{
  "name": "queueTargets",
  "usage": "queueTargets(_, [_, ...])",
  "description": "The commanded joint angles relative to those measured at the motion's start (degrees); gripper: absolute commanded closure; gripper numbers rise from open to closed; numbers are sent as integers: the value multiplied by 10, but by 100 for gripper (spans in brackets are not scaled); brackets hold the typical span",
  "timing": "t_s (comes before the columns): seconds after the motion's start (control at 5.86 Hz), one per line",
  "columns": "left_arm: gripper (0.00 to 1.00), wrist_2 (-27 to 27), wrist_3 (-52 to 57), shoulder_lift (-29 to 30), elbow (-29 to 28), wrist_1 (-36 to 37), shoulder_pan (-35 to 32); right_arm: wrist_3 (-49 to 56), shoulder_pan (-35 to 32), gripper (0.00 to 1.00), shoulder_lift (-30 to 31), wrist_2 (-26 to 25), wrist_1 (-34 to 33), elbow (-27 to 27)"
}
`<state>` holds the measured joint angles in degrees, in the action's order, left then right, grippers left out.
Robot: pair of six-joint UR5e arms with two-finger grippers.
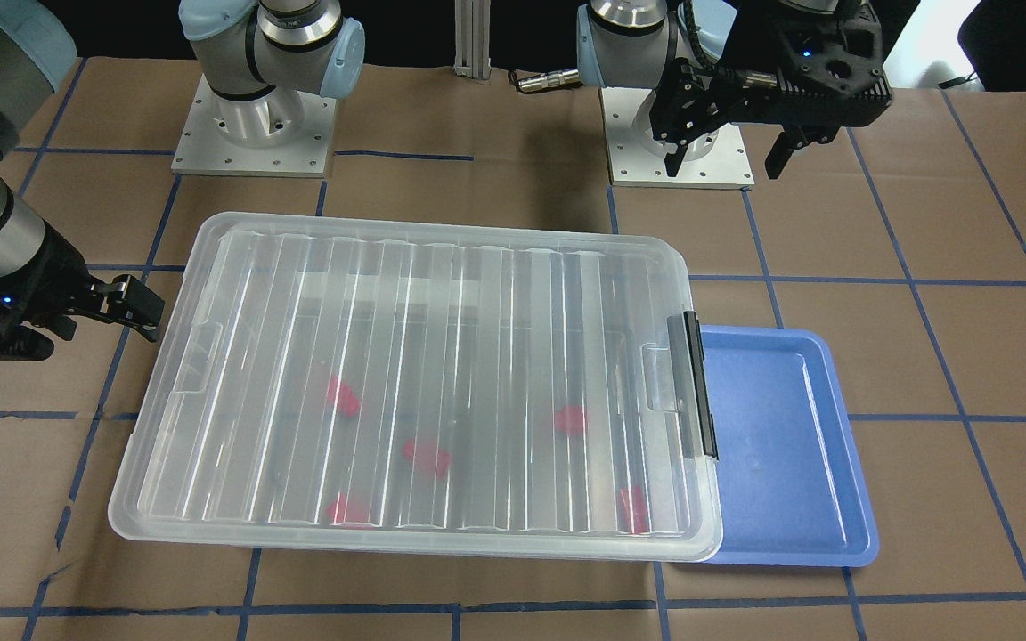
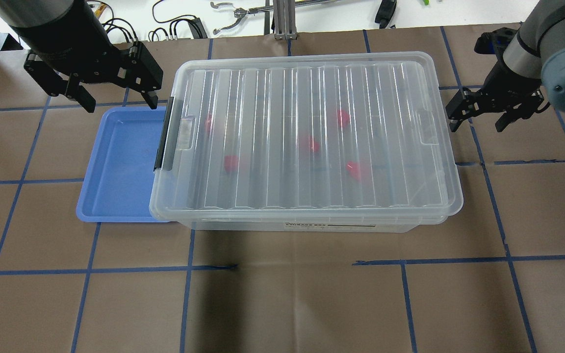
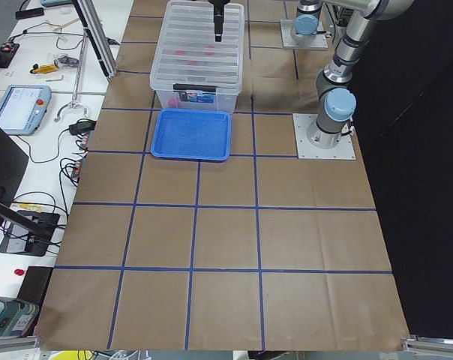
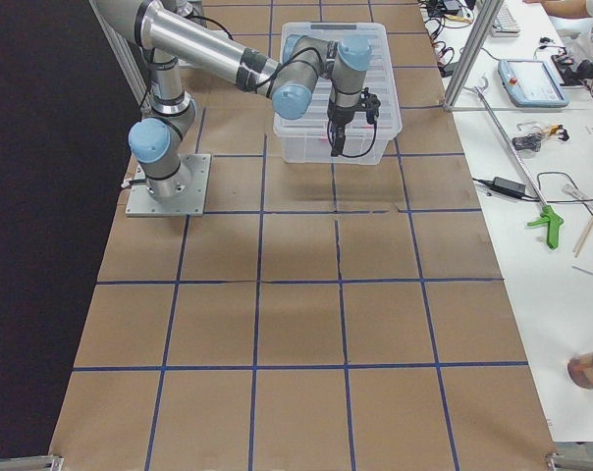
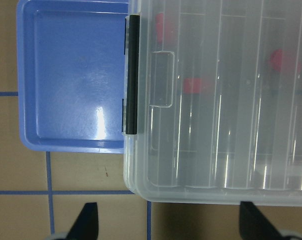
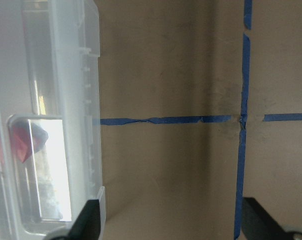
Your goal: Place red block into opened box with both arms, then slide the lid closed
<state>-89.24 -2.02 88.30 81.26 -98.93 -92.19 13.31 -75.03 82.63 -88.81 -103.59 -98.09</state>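
Observation:
The clear box (image 2: 312, 226) stands mid-table with the ribbed lid (image 2: 272, 98) lying flat over its whole top. Several red blocks, such as one red block (image 2: 308, 143), show blurred through the lid inside the box. A black clip bar (image 2: 165, 132) sits on the box's left short end. My left gripper (image 2: 120, 100) hangs open and empty above the table by that end, toward the near edge of the blue tray. At the box's right short end, just off the rim, my right gripper (image 2: 477, 122) is open and empty. In the wrist views both the left gripper (image 5: 171, 225) and the right gripper (image 6: 173, 227) hold nothing.
An empty blue tray (image 2: 120, 162) lies against the box's left end, partly under its rim. The arms' base plates (image 1: 255, 133) stand in front of the box. Brown paper with a blue tape grid covers the table. Cables and tools lie on the white bench (image 2: 243, 14) past the far edge.

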Motion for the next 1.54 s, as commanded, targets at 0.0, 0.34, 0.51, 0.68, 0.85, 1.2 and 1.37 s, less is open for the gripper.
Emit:
queueTargets(0.0, [1,11,-4,-8,-4,8,-7,-10,-26,0,37,-6,37,36])
queueTargets(0.34, [1,10,2,11,2,32,-8,-117,-106,0,52,-7,133,113])
queueTargets(0.51, [1,9,2,16,6,38,-11,-180,-147,0,48,-7,167,146])
queueTargets(0.68, [1,13,2,10,10,37,-12,-201,-172,0,47,-7,171,150])
queueTargets(0.85, [1,11,2,0,18,29,-10,-220,-177,0,50,-3,175,149])
queueTargets(1.2, [1,12,1,13,11,2,1,-221,-180,0,46,-3,175,149])
queueTargets(1.37, [1,14,-2,17,-1,1,3,-221,-180,0,45,-2,175,149])
